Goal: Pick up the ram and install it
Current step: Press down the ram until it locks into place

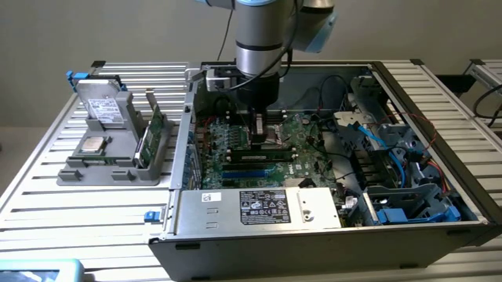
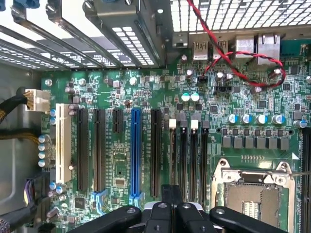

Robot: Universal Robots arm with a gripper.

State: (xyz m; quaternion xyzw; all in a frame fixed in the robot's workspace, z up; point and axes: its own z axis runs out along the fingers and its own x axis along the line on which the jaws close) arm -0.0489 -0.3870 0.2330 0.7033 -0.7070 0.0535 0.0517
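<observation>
The ram (image 1: 263, 157) is a long narrow green stick with dark chips. It stands level in one of the black motherboard slots inside the open computer case (image 1: 439, 176). My gripper (image 1: 258, 141) hangs straight down over the ram's middle, shut, with its tips at the ram's top edge. The black fingers (image 2: 165, 194) are pressed together over the row of memory slots (image 2: 194, 155). The ram's thin edge (image 2: 172, 155) runs out from under them along the slot beside a white clip. The fingers do not pinch the ram.
A grey tray (image 1: 86, 175) at the exterior view's left holds a hard drive (image 1: 104, 108), a square silver processor (image 1: 95, 144) and upright green cards (image 1: 157, 126). Nearby are the open processor socket (image 2: 252, 196), a blue slot (image 2: 135, 150), red-black wires (image 2: 243, 60) and cables (image 1: 353, 126).
</observation>
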